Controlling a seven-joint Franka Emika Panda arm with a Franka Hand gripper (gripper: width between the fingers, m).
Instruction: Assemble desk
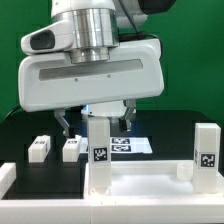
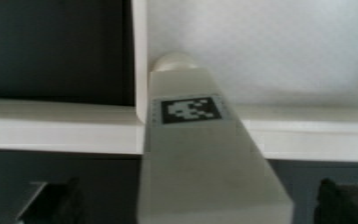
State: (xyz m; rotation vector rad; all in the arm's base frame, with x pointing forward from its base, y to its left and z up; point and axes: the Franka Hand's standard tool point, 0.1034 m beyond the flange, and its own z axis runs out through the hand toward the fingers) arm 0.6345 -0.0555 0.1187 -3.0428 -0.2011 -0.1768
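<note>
The white desk panel [image 1: 150,185] lies at the front of the exterior view. One tagged white leg [image 1: 100,150] stands upright on its left corner and another leg [image 1: 205,150] stands on its right corner. My gripper [image 1: 97,124] hangs over the left leg, a finger on each side of its top. In the wrist view the leg [image 2: 202,140] rises between the dark fingers [image 2: 51,200], with a gap on both sides. The gripper [image 2: 197,202] is open and holds nothing. Two loose legs [image 1: 38,148] [image 1: 72,148] lie on the black table behind.
The marker board [image 1: 128,146] lies on the black table behind the standing leg. A white raised rim [image 1: 6,176] runs along the exterior view's front left. A green wall is at the back.
</note>
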